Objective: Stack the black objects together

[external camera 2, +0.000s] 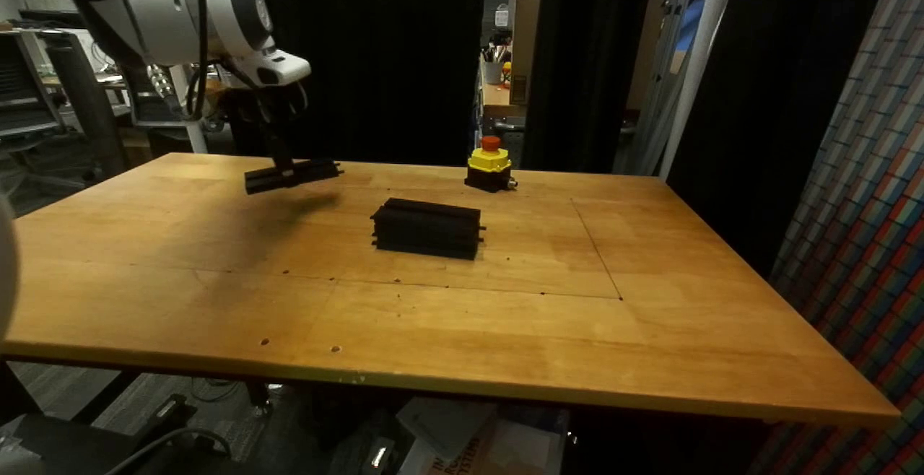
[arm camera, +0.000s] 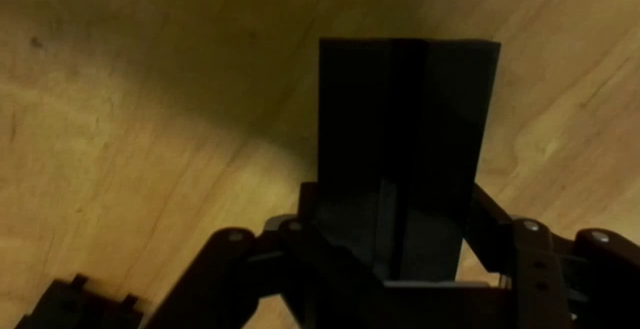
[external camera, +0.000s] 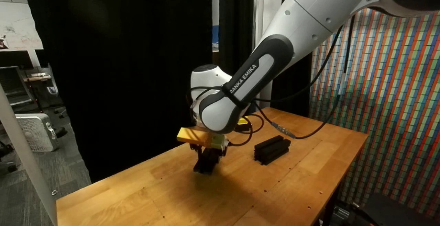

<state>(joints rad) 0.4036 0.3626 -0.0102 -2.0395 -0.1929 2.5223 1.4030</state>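
End effector (arm camera: 394, 206) is clamping a black bar (arm camera: 400, 144) across its width above the bench (external camera 2: 505, 345). In an exterior view the black stack (external camera 2: 427, 231) is sitting rightward, toward the foreground; bar's long axis is running skewed to the stack's, probably needing a turn.

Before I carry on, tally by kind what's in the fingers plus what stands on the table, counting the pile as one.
Held black bar: 1
Black stack: 1 (its layers too dark to count)
Red-topped yellow button box: 1
Total: 3
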